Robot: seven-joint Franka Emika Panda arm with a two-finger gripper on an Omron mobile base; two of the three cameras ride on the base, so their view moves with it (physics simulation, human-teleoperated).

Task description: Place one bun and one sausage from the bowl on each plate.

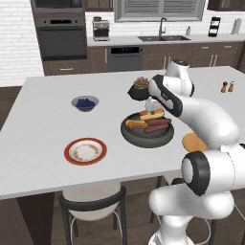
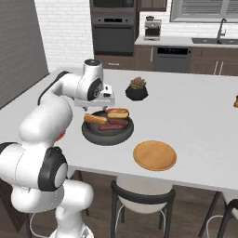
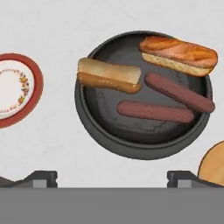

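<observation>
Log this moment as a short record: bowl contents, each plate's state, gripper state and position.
bowl: holds two buns and two sausages
red-rimmed plate: bare, to the bowl's left on the counter
orange plate: bare, on the bowl's other side
gripper: open, holding nothing, above the bowl
task progress: no bun or sausage on either plate yet

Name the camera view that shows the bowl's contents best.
The hand view: it looks straight down into the bowl, so both buns and both sausages lie apart and unhidden. The left base view shows them from a low slant, with the arm to the right of the bowl. The right base view shows them small and overlapping.
</observation>
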